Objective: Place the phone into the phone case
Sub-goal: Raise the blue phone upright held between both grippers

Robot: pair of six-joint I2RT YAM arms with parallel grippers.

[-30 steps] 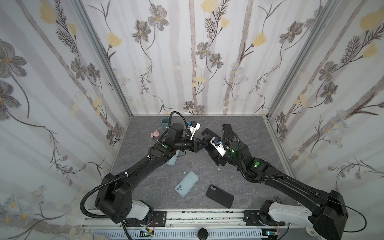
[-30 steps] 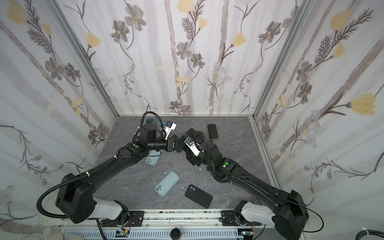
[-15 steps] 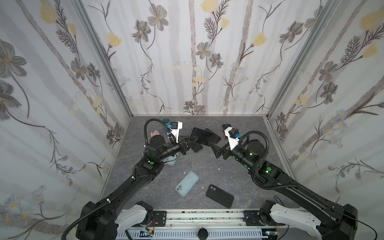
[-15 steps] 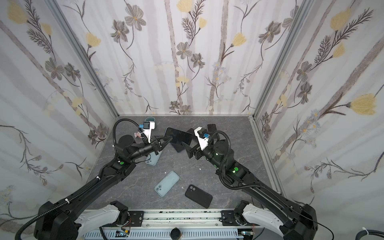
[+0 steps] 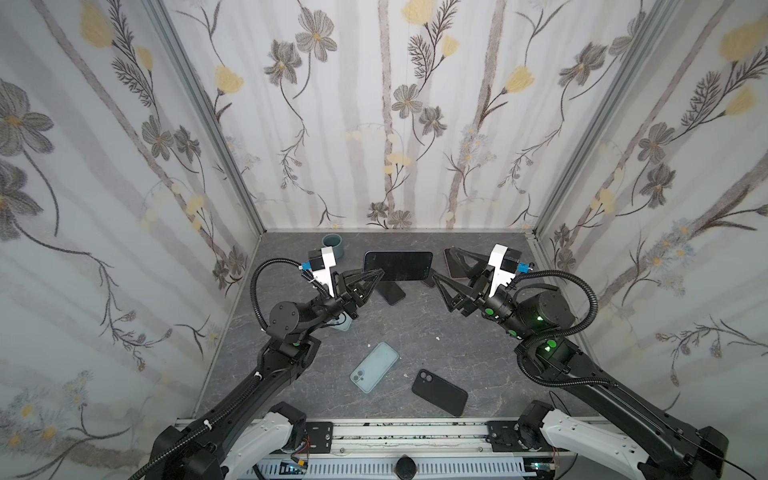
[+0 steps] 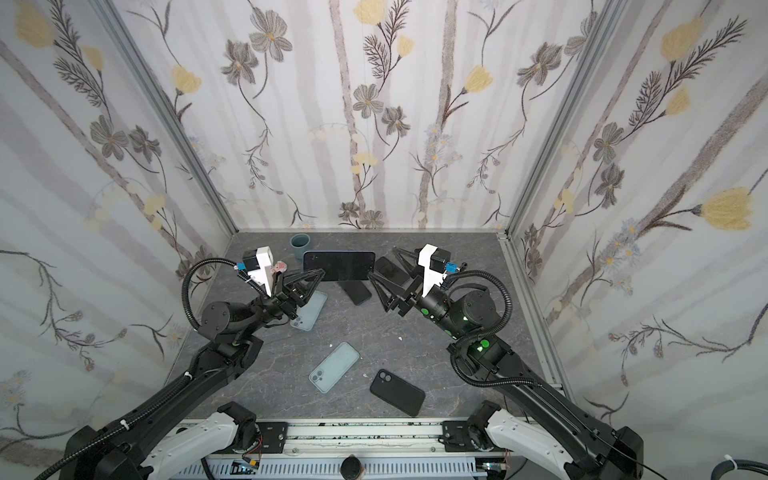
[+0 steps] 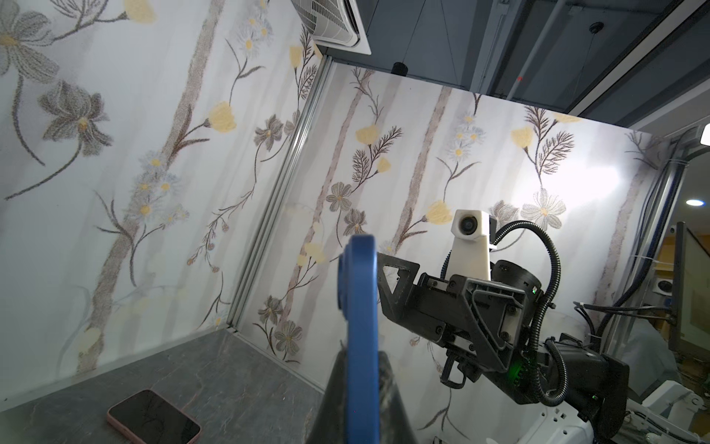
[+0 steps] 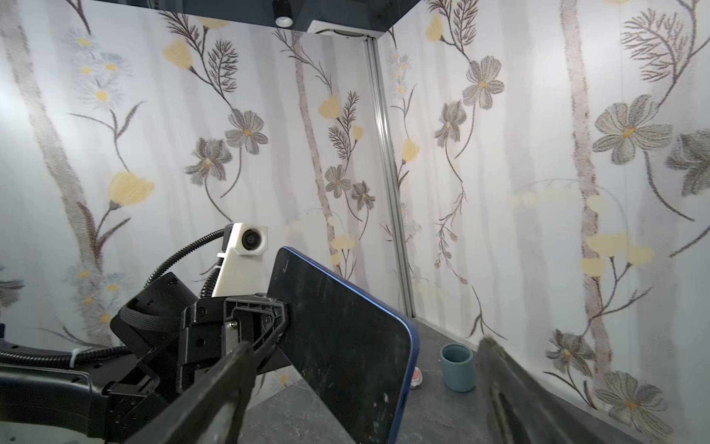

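Left fingers (image 5: 371,274) are clenched on the left short end of the phone (image 5: 398,266). We see the phone held clear above the worktop (image 5: 419,332), about mid-scene toward the far side. Its long side is level, and its dark screen shows in both top views (image 6: 338,266). The left wrist view shows only its blue edge (image 7: 359,307).

Right fingers (image 5: 439,283) are released and spread wide at the phone's right end. In the right wrist view the phone (image 8: 345,346) sits in the gap between them (image 8: 215,388). We cannot tell whether either finger touches it.

On the worktop:
- A pale case (image 5: 374,368) lies flat near the front, with the black case (image 5: 439,392) to its right and apart from it.
- A dark phone (image 5: 390,291) lies below the held phone.
- A pink phone (image 7: 153,421) lies far right, behind the right fingers.
- A second pale case (image 6: 308,309) lies under the left arm.
- A cup (image 5: 333,245) stands far left by the back wall.
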